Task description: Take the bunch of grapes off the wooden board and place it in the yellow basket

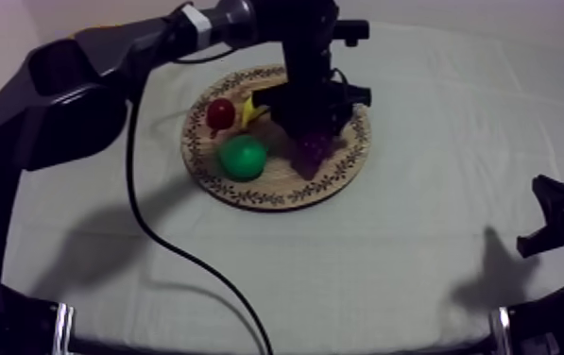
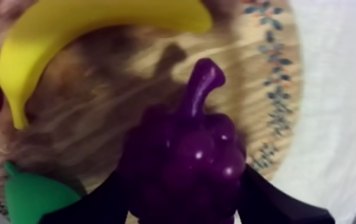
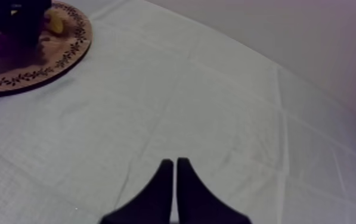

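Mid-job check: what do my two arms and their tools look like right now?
Both arms are glossy black with rounded, bulky links. The left arm has a pale band near its wrist and a silvery ring at its base. The left tool and right tool have black, tapering fingers.

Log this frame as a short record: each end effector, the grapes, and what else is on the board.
left end effector: over the wooden board, shut on the bunch of grapes
bunch of grapes: stem up between the black fingers; on the board or just off it, cannot tell
other fruit on board: banana, small red fruit, pear
right end effector: shut on nothing, over bare cloth, away from the board
task stage: grapes gripped, not yet carried off the board
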